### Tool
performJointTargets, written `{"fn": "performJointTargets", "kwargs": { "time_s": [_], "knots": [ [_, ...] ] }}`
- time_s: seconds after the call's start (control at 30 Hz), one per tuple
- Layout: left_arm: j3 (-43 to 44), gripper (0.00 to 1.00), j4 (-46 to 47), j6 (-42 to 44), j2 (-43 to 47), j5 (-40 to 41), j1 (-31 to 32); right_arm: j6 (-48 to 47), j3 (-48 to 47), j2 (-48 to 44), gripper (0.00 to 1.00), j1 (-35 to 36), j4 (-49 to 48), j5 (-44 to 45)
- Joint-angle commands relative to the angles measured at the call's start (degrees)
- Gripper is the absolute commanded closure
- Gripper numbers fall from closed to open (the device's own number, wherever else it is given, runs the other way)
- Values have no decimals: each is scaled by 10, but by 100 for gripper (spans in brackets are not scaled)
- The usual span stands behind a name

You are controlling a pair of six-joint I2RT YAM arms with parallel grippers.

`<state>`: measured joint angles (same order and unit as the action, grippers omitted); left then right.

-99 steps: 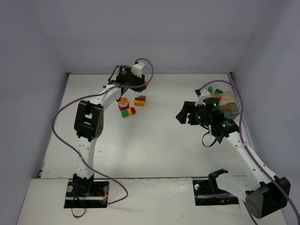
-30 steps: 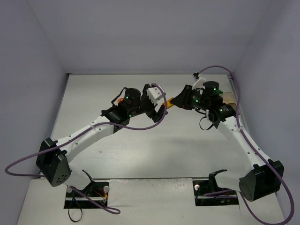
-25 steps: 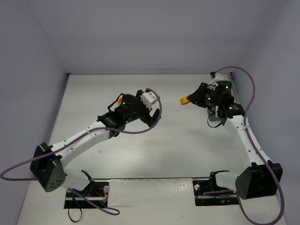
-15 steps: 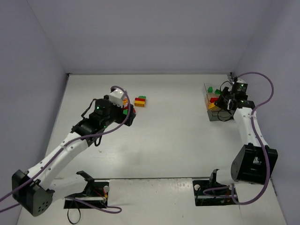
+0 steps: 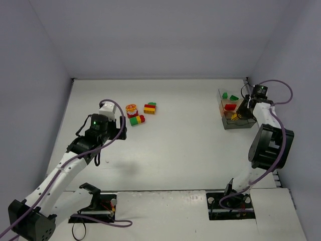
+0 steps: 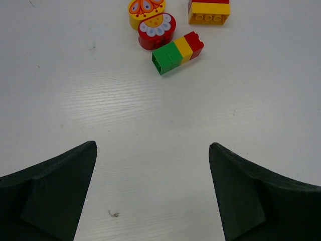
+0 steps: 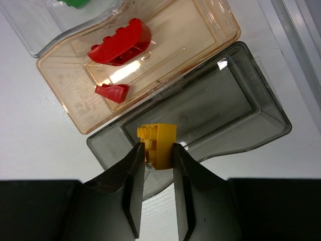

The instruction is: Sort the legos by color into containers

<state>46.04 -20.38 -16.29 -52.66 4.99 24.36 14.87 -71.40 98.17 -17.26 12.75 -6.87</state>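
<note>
My right gripper (image 7: 158,150) is shut on a yellow lego brick (image 7: 159,143) and holds it above the near end of the dark grey container (image 7: 261,108). Beside that one, the tan container (image 7: 200,30) holds two red legos (image 7: 120,42). A clear container (image 5: 224,95) beyond it holds green ones. My left gripper (image 6: 153,146) is open over bare table. Ahead of it lie a green-yellow-red bar (image 6: 178,51), a round red-and-yellow piece (image 6: 157,31) and a yellow-red stack (image 6: 209,11). From above, the left gripper (image 5: 119,129) is just left of these legos (image 5: 136,120).
The containers sit in a row at the table's far right (image 5: 235,123), close to the right wall. Purple cables loop round both arms. Walls close the table on three sides.
The right arm has swung from mid-table to the containers, carrying the yellow brick. The left arm has pulled back to the left and nearer its base, gripper open.
</note>
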Motion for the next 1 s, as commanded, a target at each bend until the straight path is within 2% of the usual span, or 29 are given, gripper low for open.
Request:
{"fn": "performJointTargets", "kwargs": {
  "time_s": [0.0, 0.1, 0.13, 0.2, 0.23, 0.37, 0.6, 0.7, 0.83, 0.93, 0.97],
  "knots": [
    [6, 14, 25, -12, 2, 12, -3, -6, -25, 15, 92, -10, -22, -2],
    [10, 14, 25, -10, -8, 6, -3, -5, -23, 22, 80, -16, -25, 8],
    [11, 14, 25, -10, -13, 4, -4, -8, -24, 23, 71, -16, -25, 8],
    [11, 14, 25, -10, -17, -6, -4, -11, -30, 24, 61, -18, -25, 13],
    [11, 14, 28, -11, -19, -9, -3, -13, -32, 24, 51, -18, -25, 14],
    [7, 14, 39, -18, -31, -19, -4, -6, -34, 4, 41, -19, -20, 12],
    [47, 14, 49, -42, -97, -13, -3, 9, -24, -87, 38, 2, -17, -29],
    [93, 14, 35, -45, -168, 31, -4, 15, -2, -149, 37, 32, -19, -49],
    [150, 14, 31, -66, -251, 27, -5, 18, 38, -210, 36, 75, -21, -57],
    [177, 14, 55, -19, -303, 1, -5, 25, 70, -256, 36, 86, -25, -96],
    [183, 14, 60, 31, -313, -6, -5, 25, 76, -269, 36, 86, -26, -109]
  ]
}}
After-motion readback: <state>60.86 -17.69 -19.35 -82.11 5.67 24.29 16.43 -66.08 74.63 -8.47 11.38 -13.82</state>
